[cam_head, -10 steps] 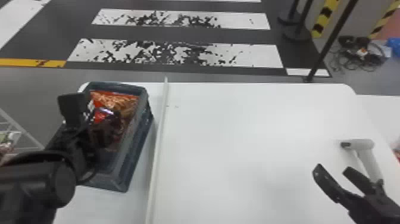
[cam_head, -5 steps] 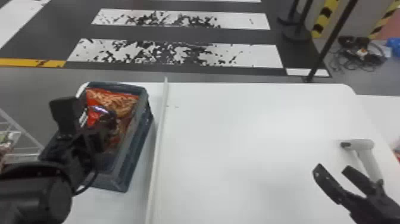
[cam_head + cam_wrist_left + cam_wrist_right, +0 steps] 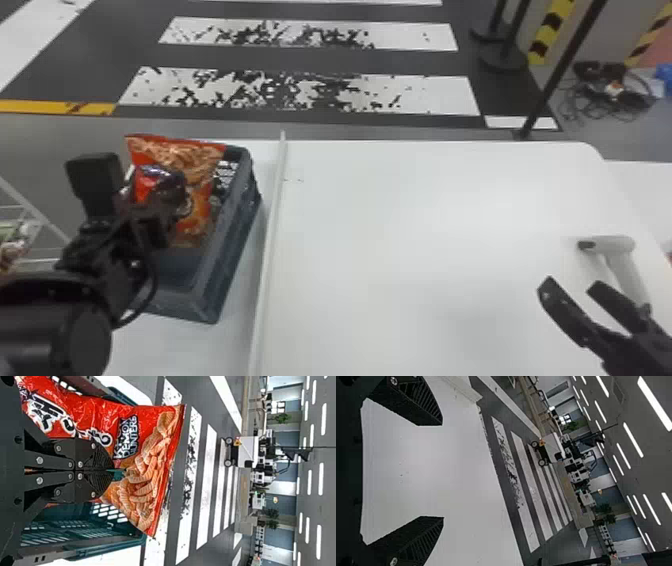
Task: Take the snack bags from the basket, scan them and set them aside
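A white table [image 3: 425, 225] stands before a gray floor with worn crosswalk stripes [image 3: 300, 92]; black posts [image 3: 560, 70] and tangled cables [image 3: 600, 97] lie beyond. One red snack bag [image 3: 175, 155] shows, partly inside the one basket [image 3: 200, 295], its top above the rim. The left gripper [image 3: 150, 215] is closed, pinching the bag. The right gripper [image 3: 571, 283] is wide open, empty, near one handheld scanner [image 3: 620, 245]. One raised white strip [image 3: 270, 240] runs between basket and scanner.

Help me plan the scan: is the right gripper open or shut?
Open: the head and right wrist views show the right gripper with its fingers wide apart, white tabletop visible between them.
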Robot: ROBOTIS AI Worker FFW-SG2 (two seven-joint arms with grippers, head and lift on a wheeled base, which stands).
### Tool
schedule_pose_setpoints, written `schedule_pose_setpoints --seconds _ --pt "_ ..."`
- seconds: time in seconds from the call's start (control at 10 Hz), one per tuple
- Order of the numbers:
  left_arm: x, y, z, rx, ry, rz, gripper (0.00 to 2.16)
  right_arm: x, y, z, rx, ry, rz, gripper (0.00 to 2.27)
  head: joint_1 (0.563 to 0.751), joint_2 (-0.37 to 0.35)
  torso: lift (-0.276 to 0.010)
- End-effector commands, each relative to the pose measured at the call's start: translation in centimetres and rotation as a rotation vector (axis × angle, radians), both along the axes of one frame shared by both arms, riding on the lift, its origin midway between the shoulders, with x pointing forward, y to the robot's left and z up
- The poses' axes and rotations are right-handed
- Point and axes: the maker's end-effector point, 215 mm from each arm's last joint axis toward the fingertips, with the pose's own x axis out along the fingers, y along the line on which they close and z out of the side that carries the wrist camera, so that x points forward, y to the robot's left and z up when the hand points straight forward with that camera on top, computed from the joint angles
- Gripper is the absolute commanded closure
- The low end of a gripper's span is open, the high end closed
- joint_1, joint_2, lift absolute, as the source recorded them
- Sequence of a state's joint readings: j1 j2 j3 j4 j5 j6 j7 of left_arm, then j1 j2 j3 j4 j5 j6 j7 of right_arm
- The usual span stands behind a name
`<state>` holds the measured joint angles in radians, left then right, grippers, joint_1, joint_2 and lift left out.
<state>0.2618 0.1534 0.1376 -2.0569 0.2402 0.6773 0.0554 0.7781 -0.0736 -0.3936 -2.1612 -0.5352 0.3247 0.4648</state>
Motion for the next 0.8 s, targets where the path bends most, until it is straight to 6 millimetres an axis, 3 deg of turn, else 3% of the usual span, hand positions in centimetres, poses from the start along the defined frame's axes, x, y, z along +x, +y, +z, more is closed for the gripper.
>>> schedule_pose_setpoints --seconds 0.0,0.2,0.5,0.7 --pt "-0.2 -0.5 1.9 0.001 -0.034 -0.008 2.15 -0.1 -0.1 0.2 0.001 -0.002 0.000 0.08 0.695 0.010 -0.075" --pt "-0.4 -1.5 4.1 0.006 -0.073 -0.020 2.15 -0.2 -0.1 0.4 0.003 -0.007 0.000 0.08 0.695 0.001 -0.075" --pt "-1.2 -1.1 7.3 0.008 -0.129 -0.002 2.15 -0.2 -0.4 0.7 0.002 -0.017 -0.006 0.08 0.695 -0.011 -0.075" --pt "-2.3 -2.0 10.6 -0.031 -0.173 -0.033 2.15 -0.2 -0.4 0.7 -0.001 -0.017 -0.007 0.08 0.695 -0.014 -0.075"
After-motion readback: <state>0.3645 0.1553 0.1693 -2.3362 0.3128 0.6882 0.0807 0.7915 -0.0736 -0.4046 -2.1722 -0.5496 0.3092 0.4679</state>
